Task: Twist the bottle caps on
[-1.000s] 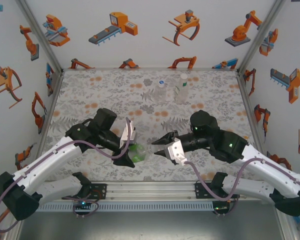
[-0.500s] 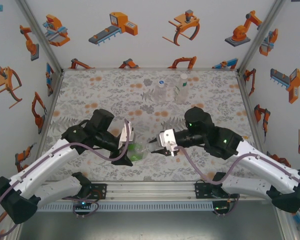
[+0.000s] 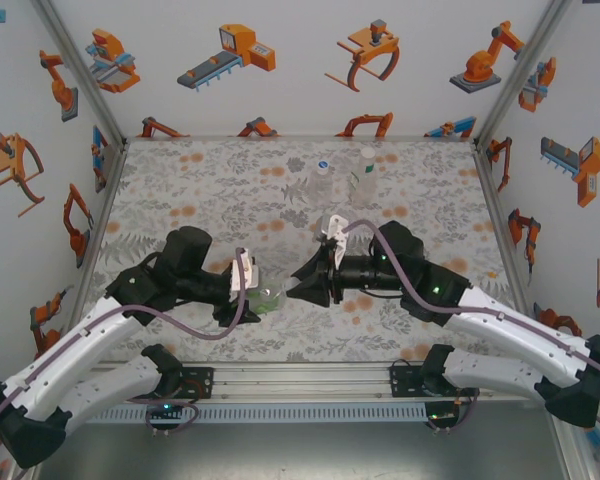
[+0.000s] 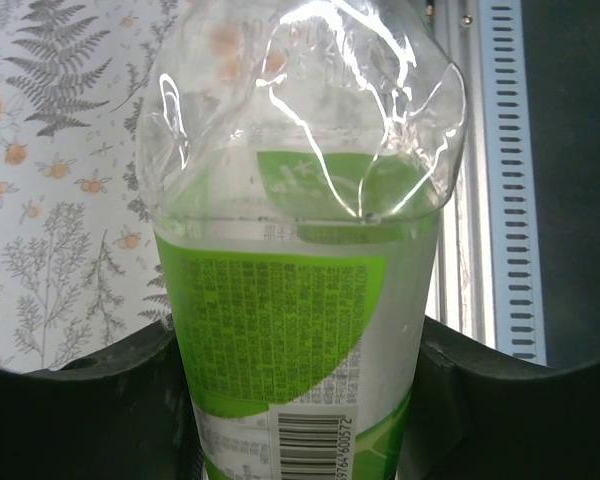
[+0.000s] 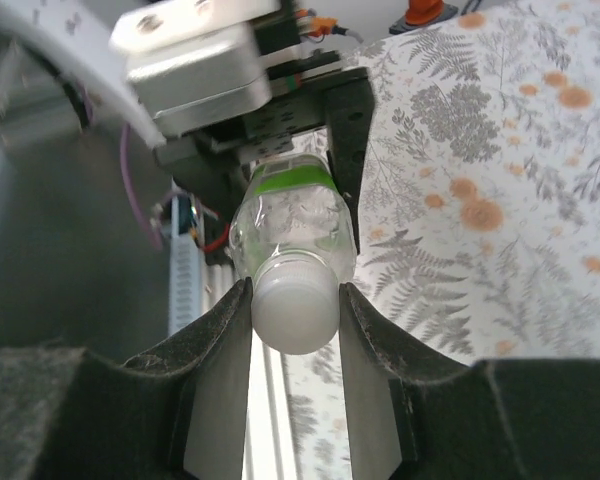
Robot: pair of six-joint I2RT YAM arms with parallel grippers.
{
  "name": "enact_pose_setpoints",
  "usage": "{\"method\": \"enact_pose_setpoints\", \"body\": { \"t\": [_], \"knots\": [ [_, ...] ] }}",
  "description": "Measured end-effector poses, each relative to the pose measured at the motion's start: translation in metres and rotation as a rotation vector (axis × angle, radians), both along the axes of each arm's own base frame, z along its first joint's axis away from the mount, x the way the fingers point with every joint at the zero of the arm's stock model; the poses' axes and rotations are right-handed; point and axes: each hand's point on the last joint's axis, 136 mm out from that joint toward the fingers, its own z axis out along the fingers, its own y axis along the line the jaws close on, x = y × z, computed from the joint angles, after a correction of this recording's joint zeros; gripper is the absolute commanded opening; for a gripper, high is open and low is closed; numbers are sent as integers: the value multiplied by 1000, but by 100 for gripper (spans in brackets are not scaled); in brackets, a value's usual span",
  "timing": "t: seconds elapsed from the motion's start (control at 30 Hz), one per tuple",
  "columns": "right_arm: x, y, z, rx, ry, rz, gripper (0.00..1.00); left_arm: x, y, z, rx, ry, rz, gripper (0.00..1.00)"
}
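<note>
**Top view with both wrist views.** Since the earlier frames the right end effector (image 3: 298, 287) has rolled about its own axis. This carried its pale camera housing (image 3: 334, 226) from the lower side of the wrist to the upper side. The left end effector (image 3: 250, 300) has drawn slightly toward the left.

At the centre of the top view, the green-labelled bottle (image 3: 270, 298) is held steeply tilted over the floral worktop (image 3: 180, 190), neck pointing up and to the right. The left end effector is clamped on the bottle's body, one finger on each side of the label. The right end effector is closed on the white cap (image 5: 294, 308), which sits on the bottle's neck with both fingers touching its sides.

At upper centre of the top view, a short clear bottle (image 3: 322, 180) and a taller clear bottle (image 3: 364, 176) stand upright, just beside each other.
</note>
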Motion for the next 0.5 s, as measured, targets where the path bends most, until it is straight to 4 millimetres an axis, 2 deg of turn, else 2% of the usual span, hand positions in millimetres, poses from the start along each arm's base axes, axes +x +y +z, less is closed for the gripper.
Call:
{"method": "enact_pose_setpoints", "body": {
  "t": [0.27,0.5],
  "knots": [
    [45,2,-14,60,454,-298,0,25,5,-3,29,-70,130,0],
    [77,-2,-40,81,750,-515,1,47,9,-16,95,-88,229,0]
  ]
}}
